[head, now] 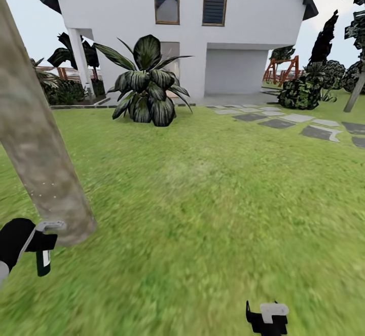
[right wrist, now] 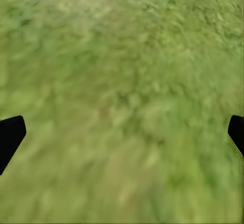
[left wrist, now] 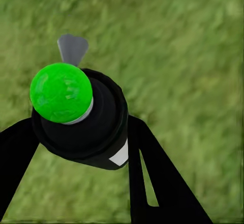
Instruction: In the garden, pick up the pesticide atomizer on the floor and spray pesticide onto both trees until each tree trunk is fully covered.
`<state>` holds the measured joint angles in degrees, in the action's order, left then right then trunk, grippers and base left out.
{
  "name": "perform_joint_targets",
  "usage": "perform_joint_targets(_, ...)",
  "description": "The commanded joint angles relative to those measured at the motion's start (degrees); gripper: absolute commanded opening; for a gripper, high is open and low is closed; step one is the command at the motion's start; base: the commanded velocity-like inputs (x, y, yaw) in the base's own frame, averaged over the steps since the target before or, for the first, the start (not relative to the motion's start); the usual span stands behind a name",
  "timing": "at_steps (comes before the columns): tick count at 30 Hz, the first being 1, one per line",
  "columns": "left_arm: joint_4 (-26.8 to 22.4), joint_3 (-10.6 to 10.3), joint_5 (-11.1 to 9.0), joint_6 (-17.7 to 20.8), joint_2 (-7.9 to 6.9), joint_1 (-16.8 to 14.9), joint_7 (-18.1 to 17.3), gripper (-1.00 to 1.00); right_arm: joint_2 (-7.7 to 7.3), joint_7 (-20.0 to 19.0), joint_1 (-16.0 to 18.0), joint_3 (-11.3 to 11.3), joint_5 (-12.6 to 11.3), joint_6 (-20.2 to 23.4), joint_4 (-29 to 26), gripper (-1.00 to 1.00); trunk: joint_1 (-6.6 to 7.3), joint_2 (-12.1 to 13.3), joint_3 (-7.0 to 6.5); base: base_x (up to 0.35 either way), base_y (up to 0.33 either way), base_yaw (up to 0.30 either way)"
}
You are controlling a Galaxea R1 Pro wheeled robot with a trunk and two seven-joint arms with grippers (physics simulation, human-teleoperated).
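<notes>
No readable text anywhere; the white label patch on the atomizer is blank, too small to read.

My left gripper has a rounded black housing with a pale grey bracket at its front; beyond the jaws, its two fingers are flat, matte black and tapering, one pierced by a narrow slot. My right gripper is a black block capped by a light grey plate; its black fingertips are blunt.
</notes>
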<state>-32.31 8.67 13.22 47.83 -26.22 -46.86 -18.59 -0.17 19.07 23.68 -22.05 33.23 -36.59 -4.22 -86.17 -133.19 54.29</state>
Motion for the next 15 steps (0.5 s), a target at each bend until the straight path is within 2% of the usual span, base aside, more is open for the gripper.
perform_joint_targets(1, 0.77, 0.28, 0.56, -0.47, 0.02, 0.18, -0.48, -1.00, 0.00, 0.35, 0.05, -0.28, 0.61, -0.09, 0.09, 1.00, -0.01, -0.03, 0.05, 0.205, -0.129, 0.005)
perform_joint_targets(3, 2.27, 0.26, 0.57, -3.35, 0.02, 1.13, -0.17, -1.00, 0.00, 0.35, 0.05, -0.28, 0.61, -0.12, 0.09, 1.00, -0.01, -0.03, 0.05, 0.106, -0.062, 0.082)
perform_joint_targets(6, 3.10, 0.30, 0.28, -4.79, 0.10, 1.67, 2.28, -1.00, 0.00, 0.35, 0.05, -0.28, 0.61, -0.14, 0.14, 1.00, -0.01, -0.03, 0.05, 0.031, -0.018, 0.210)
perform_joint_targets(7, 5.24, 0.47, -0.32, -5.27, 0.41, 1.78, 3.29, -1.00, 0.00, 0.35, 0.05, -0.28, 0.61, -0.14, 0.16, 1.00, -0.01, -0.03, 0.05, 0.008, -0.005, 0.262)
perform_joint_targets(10, 9.29, 0.74, -1.43, -6.39, 2.81, 1.89, 4.10, -1.00, 0.00, 0.35, 0.05, -0.28, 0.62, -0.13, 0.17, 1.00, -0.01, -0.03, 0.05, 0.003, -0.002, 0.246)
perform_joint_targets(11, 10.04, 0.77, -1.62, -7.12, 3.20, 1.98, 4.16, -1.00, 0.00, 0.33, 0.05, -0.28, 0.62, -0.13, 0.17, 1.00, -0.01, -0.03, 0.05, 0.001, 0.000, 0.125)
perform_joint_targets(13, 12.05, 0.92, -2.73, -11.61, 3.72, 2.67, 4.29, -1.00, 0.00, 0.28, 0.05, -0.28, 0.65, -0.12, 0.18, 1.00, -0.01, -0.03, 0.05, 0.008, 0.000, 0.048)
perform_joint_targets(15, 13.00, 1.21, -4.02, -14.84, 3.63, 3.02, 4.58, -1.00, 0.00, 0.27, 0.05, -0.28, 0.69, -0.12, 0.18, 1.00, -0.01, -0.03, 0.05, 0.123, -0.059, 0.013)
